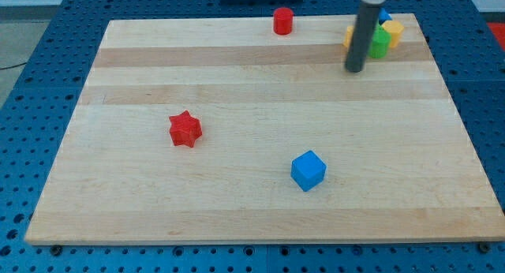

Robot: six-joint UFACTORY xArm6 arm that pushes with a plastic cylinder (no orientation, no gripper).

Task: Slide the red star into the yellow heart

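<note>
There is no claw here, only a dark rod, so nothing opens or grips; my tip [354,69] rests on the wooden board [237,218] near the view's top right, holding nothing. It stands just left of a tight cluster of blocks: a green block [381,43], a yellow block [394,31], another yellow one [348,36] and a blue one [384,16], shapes unclear; whether it touches them I cannot tell. The red star [185,129] lies well apart at centre left. A blue cube [308,170] sits below centre, a red cylinder [283,21] at the top edge.
</note>
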